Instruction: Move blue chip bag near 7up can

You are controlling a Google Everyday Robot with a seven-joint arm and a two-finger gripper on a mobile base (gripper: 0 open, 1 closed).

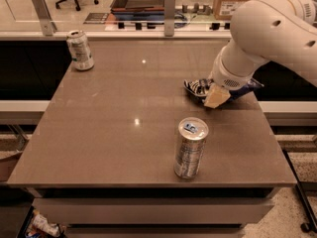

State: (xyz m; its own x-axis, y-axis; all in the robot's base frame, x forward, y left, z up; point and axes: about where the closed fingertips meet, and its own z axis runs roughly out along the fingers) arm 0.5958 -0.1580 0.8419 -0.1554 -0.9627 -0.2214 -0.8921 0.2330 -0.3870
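Observation:
The blue chip bag lies near the table's right edge, mostly hidden under my arm; its printed end shows on the left and a blue corner on the right. My gripper is down at the bag's front edge, touching or just over it. The 7up can, whitish with green markings, stands upright at the table's far left corner, well away from the bag.
A taller slim silver can with a blue-marked lid stands upright near the front edge, just in front of the gripper. The brown table ends close to the right of the bag. A railing and office floor lie behind.

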